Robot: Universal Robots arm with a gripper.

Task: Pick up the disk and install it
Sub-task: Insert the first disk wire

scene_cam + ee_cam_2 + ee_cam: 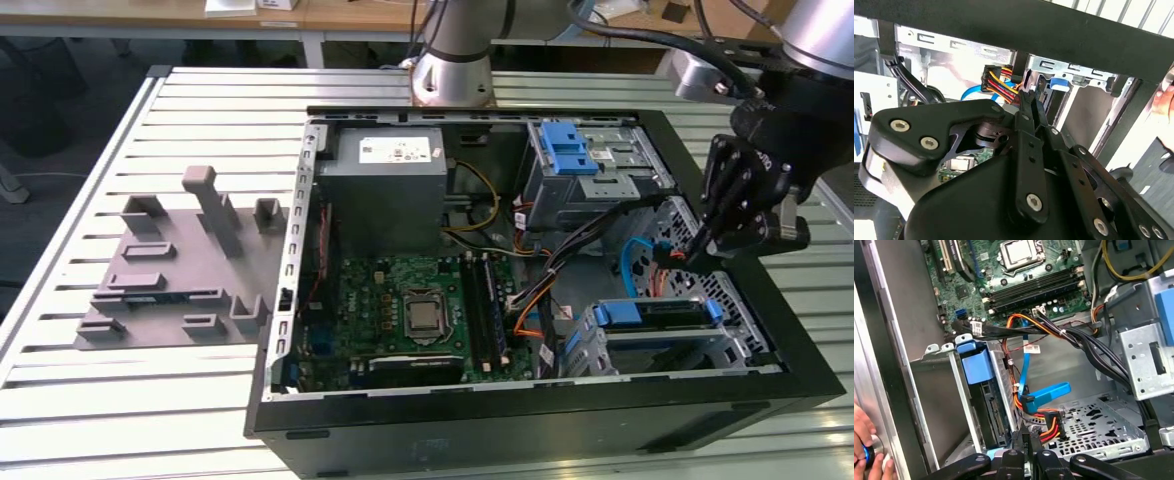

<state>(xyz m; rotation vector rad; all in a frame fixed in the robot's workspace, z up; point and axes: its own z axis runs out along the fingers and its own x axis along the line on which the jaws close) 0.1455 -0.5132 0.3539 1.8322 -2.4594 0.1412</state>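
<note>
The disk (651, 314), silver with a blue plastic frame, sits in the metal drive cage (741, 345) at the near corner of the open computer case, on the exterior view's right. In the first wrist view the disk (990, 412) stands on edge in that cage, its blue frame end towards the motherboard. My black gripper (694, 250) hangs above the case floor just beyond the cage, beside the cable plugs. Its fingers are shut with nothing between them in both wrist views (1027, 437) (1029, 102). It is apart from the disk.
A bundle of black, orange and red cables (1054, 332) and a blue flat cable (1046, 392) run close to the gripper. The case also holds a grey power supply (380, 190), a motherboard (407, 310) and an upper bay with a blue latch (567, 150). A person's hand (864, 447) rests outside the case wall.
</note>
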